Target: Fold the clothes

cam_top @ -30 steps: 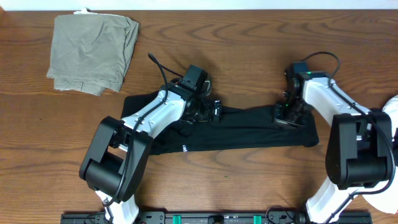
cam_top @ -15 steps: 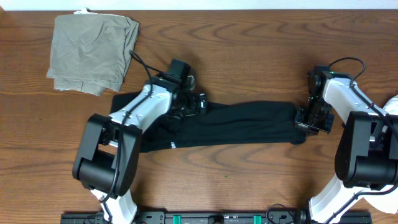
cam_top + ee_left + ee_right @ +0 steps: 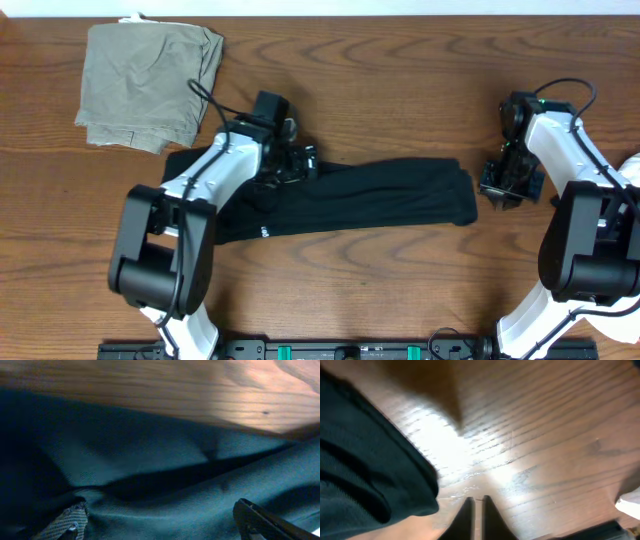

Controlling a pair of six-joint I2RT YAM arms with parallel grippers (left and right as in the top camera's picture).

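The black garment (image 3: 340,200) is laid as a long folded band across the table (image 3: 400,70). The left gripper (image 3: 300,165), jaws spread wide, is lowered over its upper edge. The right gripper (image 3: 500,185), at 3 o'clock, is held just clear of the cloth, jaws nearly together and empty.

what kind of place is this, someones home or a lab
Probably a lab or robot test bench: two white-and-black arms are mounted at the near edge of a bare wooden table, which holds a black garment and a folded olive garment.
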